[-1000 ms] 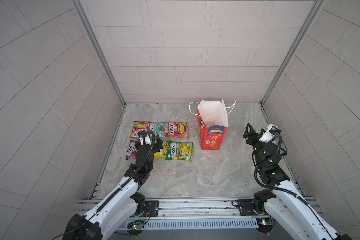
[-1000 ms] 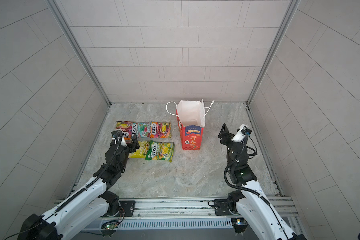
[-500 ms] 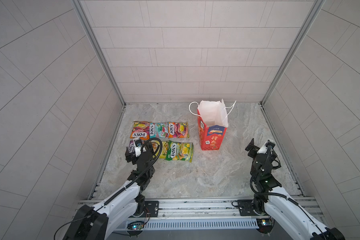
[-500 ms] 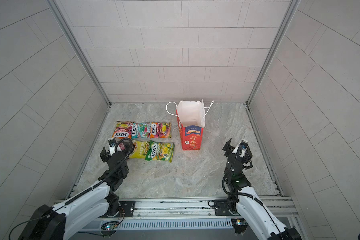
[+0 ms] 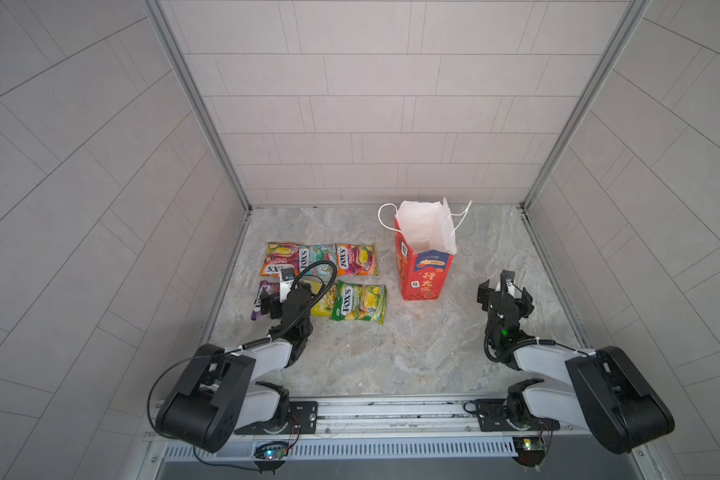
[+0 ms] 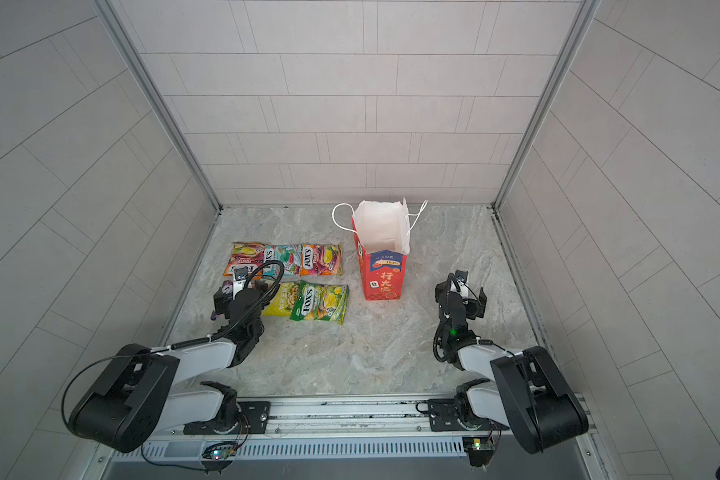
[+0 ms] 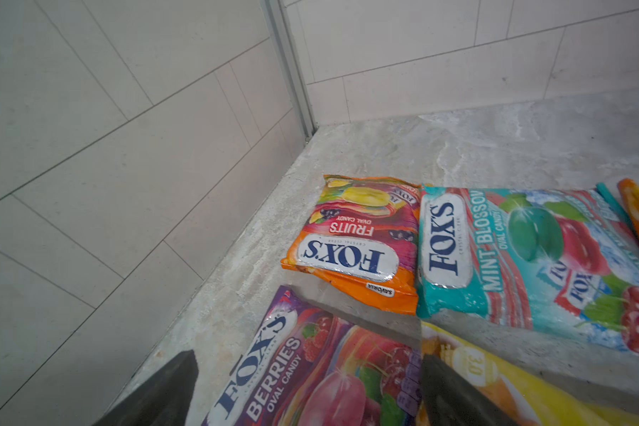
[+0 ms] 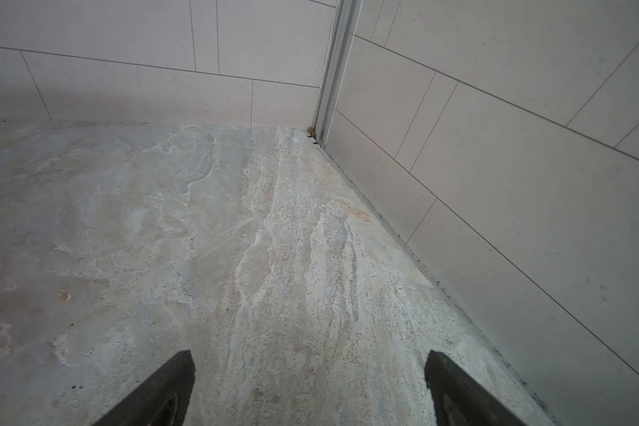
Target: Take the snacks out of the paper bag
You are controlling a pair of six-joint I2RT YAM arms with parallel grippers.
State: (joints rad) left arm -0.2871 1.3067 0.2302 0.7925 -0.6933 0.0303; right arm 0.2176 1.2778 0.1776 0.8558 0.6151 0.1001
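In both top views the tabletop (image 5: 391, 353) lies bare across the lower middle and right. The snacks (image 5: 358, 305) crowd the left. The upright paper bag (image 5: 422, 274) blocks the centre, and tiled walls (image 5: 350, 124) close three sides.

My desk (image 5: 391, 345) is grey marbled stone. Six snacks (image 5: 358, 305) lie flat on its left side in 2 rows: orange, teal, orange at the back; purple, yellow, green nearer me. Paper bag (image 5: 422, 274) stands upright to their right, w/ a gap.
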